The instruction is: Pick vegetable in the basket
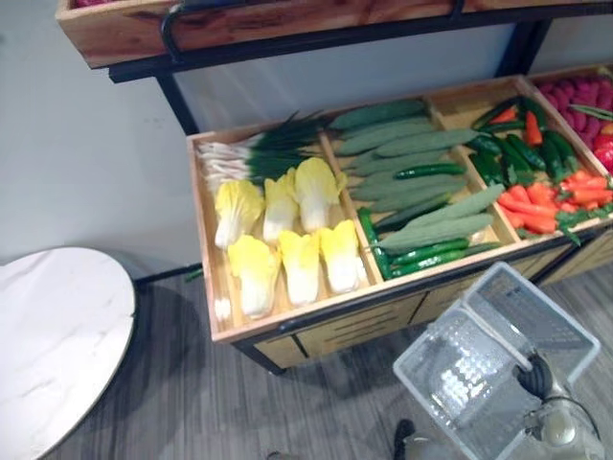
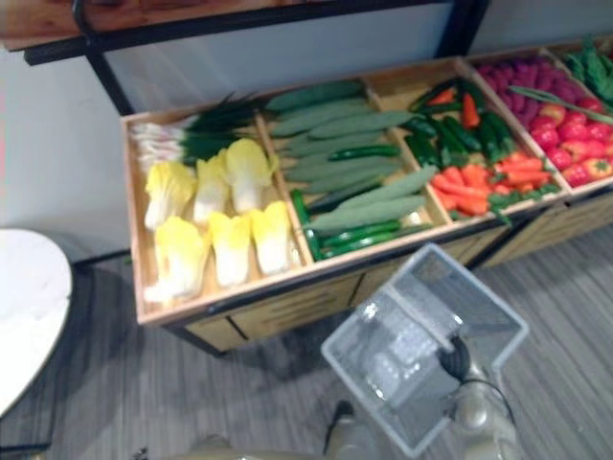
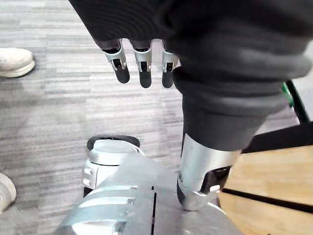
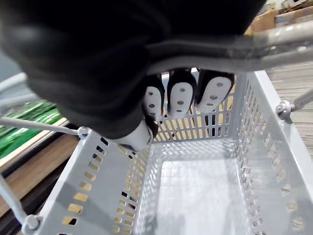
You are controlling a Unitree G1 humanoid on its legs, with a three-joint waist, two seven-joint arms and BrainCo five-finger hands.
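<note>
Wooden produce stand [image 1: 204, 230]: a slanted tray split by wooden dividers into compartments side by side, with a second wooden crate [image 1: 239, 24] on a dark frame above it.

Floor [image 1: 239, 412]: grey, striped, in front of the stand.

Round white table [image 1: 53, 335]: to the robot's left of the stand and apart from it.

Basket [image 1: 460, 374]: pale grey perforated plastic with its bare bottom showing. It hangs over the floor just in front of the stand, below the cucumber and carrot compartments.

Cucumbers [image 1: 402, 144]: long pale green ones stacked in the second compartment, with a few darker, thinner ones [image 1: 426, 254] at its front edge.

Cabbages [image 1: 316, 192]: six yellow-white heads in two rows in the leftmost compartment. None is in either hand.

Scallions [image 1: 259, 153]: a bunch lying across the back of that compartment.

Carrots [image 1: 532, 211]: orange, at the front of the third compartment, with green peppers [image 1: 517, 153] behind them.

Red vegetables [image 2: 575, 144] and purple ones [image 2: 522, 81]: in the fourth compartment.

Right hand [image 4: 181, 93]: fingers curled round the basket's grey metal handle [image 4: 274, 41], carrying it.

Left hand [image 3: 143, 66]: fingers relaxed and straight, grasping nothing, hanging over the floor.

A person's white shoe [image 3: 14, 61]: on the floor, in the left wrist view.
</note>
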